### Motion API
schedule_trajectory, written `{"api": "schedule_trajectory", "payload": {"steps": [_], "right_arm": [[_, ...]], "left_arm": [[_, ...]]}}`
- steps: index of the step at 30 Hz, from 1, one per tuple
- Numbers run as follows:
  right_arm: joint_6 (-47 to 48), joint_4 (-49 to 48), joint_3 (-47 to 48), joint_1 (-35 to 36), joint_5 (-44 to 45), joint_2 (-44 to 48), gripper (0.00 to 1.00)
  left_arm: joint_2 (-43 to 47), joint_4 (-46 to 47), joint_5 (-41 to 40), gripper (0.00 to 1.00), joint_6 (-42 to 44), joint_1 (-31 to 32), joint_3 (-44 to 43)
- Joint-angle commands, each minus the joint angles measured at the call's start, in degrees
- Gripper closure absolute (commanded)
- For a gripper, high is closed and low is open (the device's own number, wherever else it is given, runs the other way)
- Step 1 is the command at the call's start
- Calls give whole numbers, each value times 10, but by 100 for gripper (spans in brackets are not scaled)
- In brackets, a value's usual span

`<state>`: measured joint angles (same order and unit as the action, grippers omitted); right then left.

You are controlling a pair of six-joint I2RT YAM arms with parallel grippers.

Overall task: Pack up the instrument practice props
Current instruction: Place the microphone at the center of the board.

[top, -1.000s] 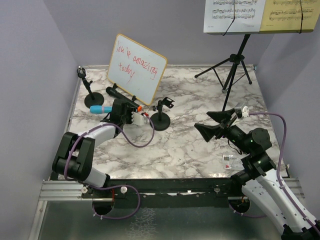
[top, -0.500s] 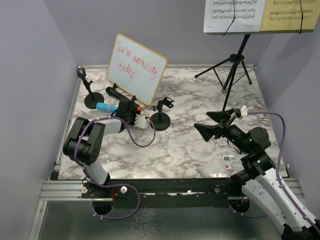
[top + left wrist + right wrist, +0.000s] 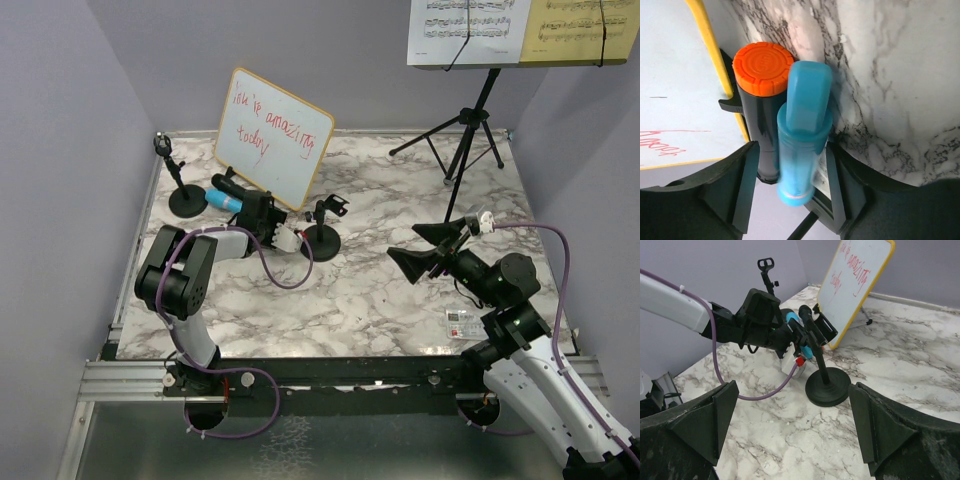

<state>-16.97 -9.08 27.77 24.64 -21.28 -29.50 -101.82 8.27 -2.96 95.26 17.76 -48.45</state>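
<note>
The blue microphone (image 3: 227, 201) lies by the whiteboard foot, right beside the black microphone (image 3: 224, 183). In the left wrist view the blue microphone (image 3: 805, 130) is blurred and sits between my left gripper's fingers with a gap on each side. The black microphone (image 3: 760, 120), orange-capped, is against its left. My left gripper (image 3: 243, 206) is open around it. My right gripper (image 3: 430, 250) is wide open and empty above the table. One mic holder (image 3: 187, 200) stands at the back left, another (image 3: 322, 241) mid-table. White (image 3: 468, 28) and yellow sheet music (image 3: 585, 30) rest on the tripod music desk (image 3: 470, 120).
The wood-framed whiteboard (image 3: 272, 137) with red writing leans just behind the microphones. A small flat packet lies near the right arm. In the right wrist view the mid-table holder's base (image 3: 828, 386) stands ahead, with the left arm's purple cable (image 3: 755, 392) beside it.
My left gripper has swung back and right toward the whiteboard, taking the blue microphone along until it lies against the black one. The right arm has not moved.
</note>
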Motion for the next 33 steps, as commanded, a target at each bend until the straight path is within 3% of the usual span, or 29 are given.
{"api": "schedule_trajectory", "payload": {"steps": [1, 7, 22, 33], "right_arm": [[5, 12, -2, -1, -3, 3, 0], [5, 10, 0, -1, -10, 0, 0], [4, 16, 8, -1, -31, -5, 0], [5, 18, 10, -1, -29, -6, 0]], "left_arm": [[-11, -16, -8, 37, 4, 1, 1], [10, 5, -26, 31, -41, -3, 7], [107, -16, 2, 21, -269, -41, 19], [170, -78, -65, 15, -726, -71, -69]]}}
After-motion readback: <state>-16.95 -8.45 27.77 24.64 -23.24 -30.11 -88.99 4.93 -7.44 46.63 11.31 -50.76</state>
